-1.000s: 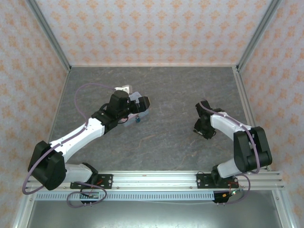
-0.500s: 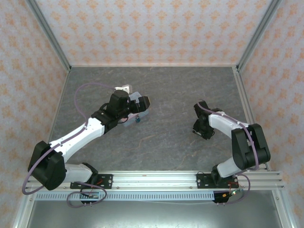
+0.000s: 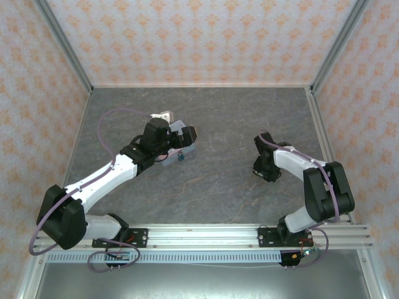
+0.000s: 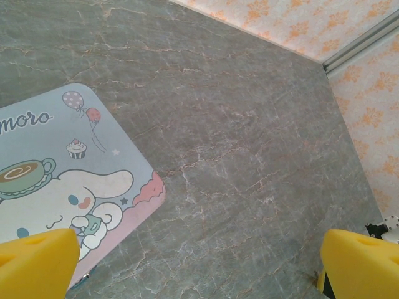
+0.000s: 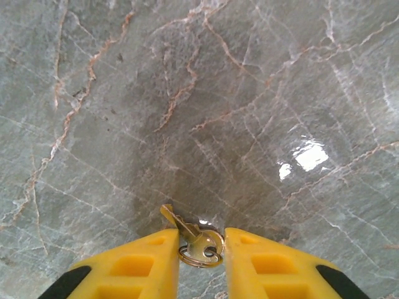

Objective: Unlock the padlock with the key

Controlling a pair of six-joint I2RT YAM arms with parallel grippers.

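The table (image 5: pixel 187 93) is grey stone-like material with pale and brown veins, smooth enough to give a bright spot of reflected light. On it lies the key (image 5: pixel 188 230), small and flat, of pale brass-coloured metal, with a thin wire ring through its round head. Its blade points up and to the left in the right wrist view, away from the fingers.

The right gripper (image 5: pixel 202 252) has yellow plastic fingers (image 5: pixel 143 268) with rectangular hollows and black patches lower down. The jaws are closed in to the width of the ring. The head and ring of the key sit between the two tips and seem to touch both of them, but the jaws are still closing and the key is not yet held.

The left gripper (image 4: pixel 199 274) is opened very wide, its two yellow tips at the two bottom corners of the left wrist view, and nothing is between them. Under its left tip lies a flat tin box (image 4: pixel 62 162) with rounded corners, pastel blue with a pink scalloped edge. On the lid is printed a white long-eared cartoon animal, a cup, a cupcake and balloons. The letters "moro" can be read on it; the start of the word is cut by the picture edge.

In the top view the padlock (image 3: pixel 181 157) is a tiny teal dot at the middle of the near side of the tin box, well apart from the key.
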